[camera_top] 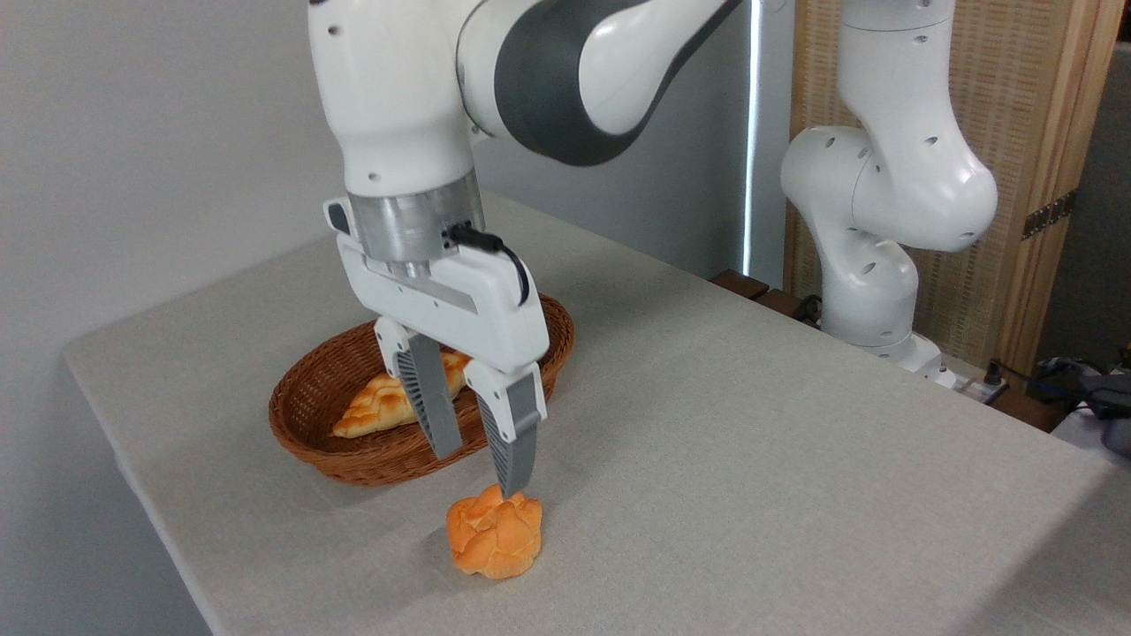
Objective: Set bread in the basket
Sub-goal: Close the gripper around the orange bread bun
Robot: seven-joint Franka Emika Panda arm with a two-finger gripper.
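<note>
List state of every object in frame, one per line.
bun: on the table, outside the basket, not gripped.
basket: upright on the table, behind the bun, holding one loaf.
braided loaf: lying inside the basket, partly hidden by the fingers.
gripper: open, just above and behind the bun, one fingertip at its top edge; contact unclear.
table: covered in a grey cloth.

Orange lumpy bread (495, 535) on table; oval wicker basket (353, 442) behind.

Grey wall (132, 132) behind, woven wooden screen (1043, 106) at right.
</note>
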